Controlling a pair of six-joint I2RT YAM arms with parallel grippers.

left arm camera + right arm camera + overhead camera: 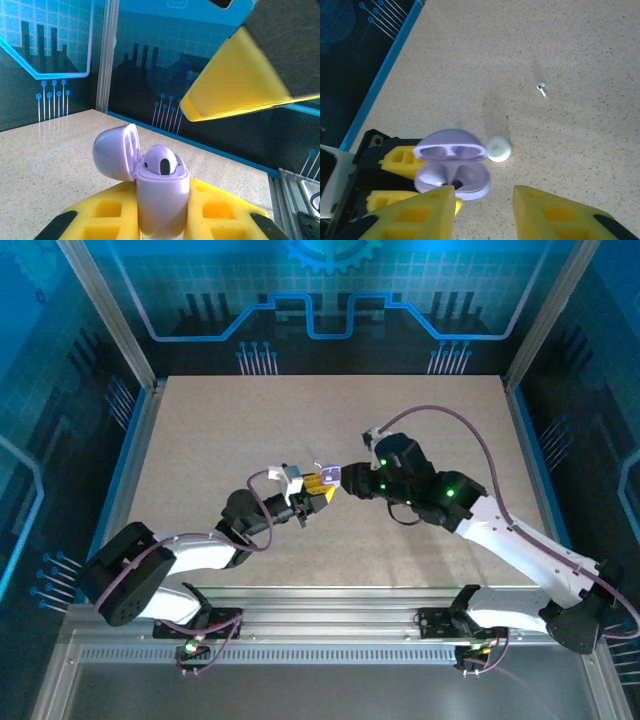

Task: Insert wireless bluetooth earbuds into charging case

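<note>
Charging case (pixel 162 192) clamped upright in left gripper (pixel 163 222) over mid-surface, lid (pixel 116 150) open, one earbud (pixel 161 164) seated. Second earbud (pixel 541 89) loose on surface (pixel 580 45), well apart. Right gripper (pixel 482 210) partly open, empty, just above case. Next move: reach over, pinch tiny bud precisely, carry to free well. Both arms bent inward, wrists meeting at centre.

No word or number can be read anywhere. The nearest thing to a sign is a faint grey emblem on the small round white puck (pixel 498 148), which lies at about two o'clock of the lilac charging case (pixel 452 167). The emblem is too small to make out. The back wall (pixel 420 300) carries a printed gear outline (pixel 332 252) at twelve o'clock, above circuit-line patterns.
</note>
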